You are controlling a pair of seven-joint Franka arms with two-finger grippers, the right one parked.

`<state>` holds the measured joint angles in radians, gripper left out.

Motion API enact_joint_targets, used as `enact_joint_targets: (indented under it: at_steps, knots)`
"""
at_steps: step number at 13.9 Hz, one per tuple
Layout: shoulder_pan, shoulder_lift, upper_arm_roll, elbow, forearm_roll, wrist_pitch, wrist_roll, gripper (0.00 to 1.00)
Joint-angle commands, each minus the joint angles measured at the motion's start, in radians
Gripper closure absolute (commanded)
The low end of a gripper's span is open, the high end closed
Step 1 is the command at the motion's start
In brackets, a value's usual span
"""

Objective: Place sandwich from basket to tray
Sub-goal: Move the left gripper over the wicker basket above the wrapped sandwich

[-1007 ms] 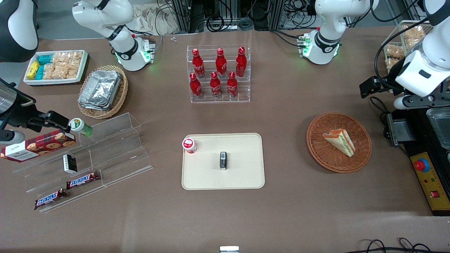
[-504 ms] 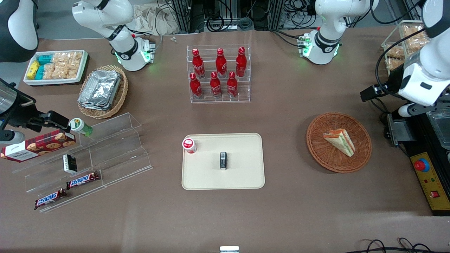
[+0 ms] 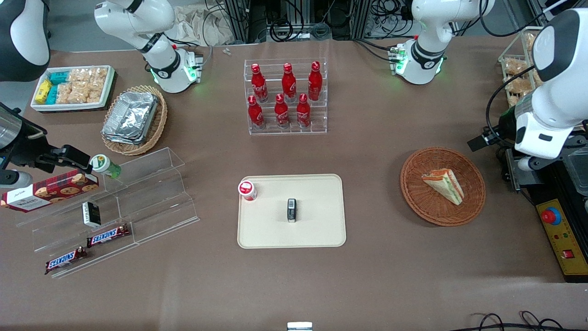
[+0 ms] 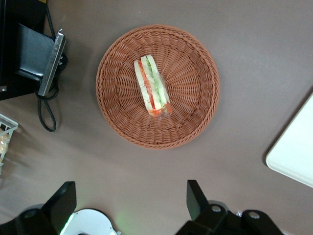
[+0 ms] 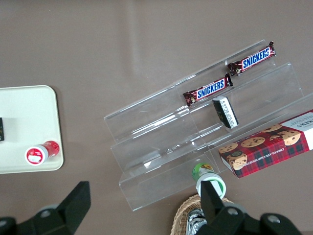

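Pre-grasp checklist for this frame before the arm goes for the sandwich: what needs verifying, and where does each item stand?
1. Sandwich lies in the basket, nothing on it: ok.
2. Gripper open, holding nothing: ok.
3. Gripper over the sandwich: not ok; it hangs above bare table beside the basket.
4. Bare room on the tray: ok, though a red-capped bottle and a small dark packet sit there.
5. Table between basket and tray bare: ok.

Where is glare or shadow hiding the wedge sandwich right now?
Front view: even light, the triangular white-bread sandwich sharp in the reddish-brown wicker basket. Left wrist view: sandwich wrap barely glints, filling clear; open pincer hangs above bare table beside the basket, with a green glow showing between its fingers.
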<state>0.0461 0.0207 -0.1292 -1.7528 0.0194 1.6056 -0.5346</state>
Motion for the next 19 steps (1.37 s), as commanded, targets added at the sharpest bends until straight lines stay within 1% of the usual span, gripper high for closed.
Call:
enact_joint_targets:
  at_steps: [1,3,6,8,15,19]
  knots:
    - [0.026,-0.022,-0.009,-0.080,0.013,0.069,-0.036,0.00]
    - [0.029,-0.024,-0.007,-0.114,0.013,0.094,-0.041,0.00]
    - [0.029,-0.021,0.032,-0.140,0.013,0.128,-0.041,0.00]
    - [0.029,-0.024,0.033,-0.181,0.013,0.164,-0.042,0.00]
    - [0.029,-0.019,0.031,-0.208,0.013,0.192,-0.077,0.00]
    - [0.029,-0.018,0.032,-0.276,0.013,0.276,-0.099,0.00]
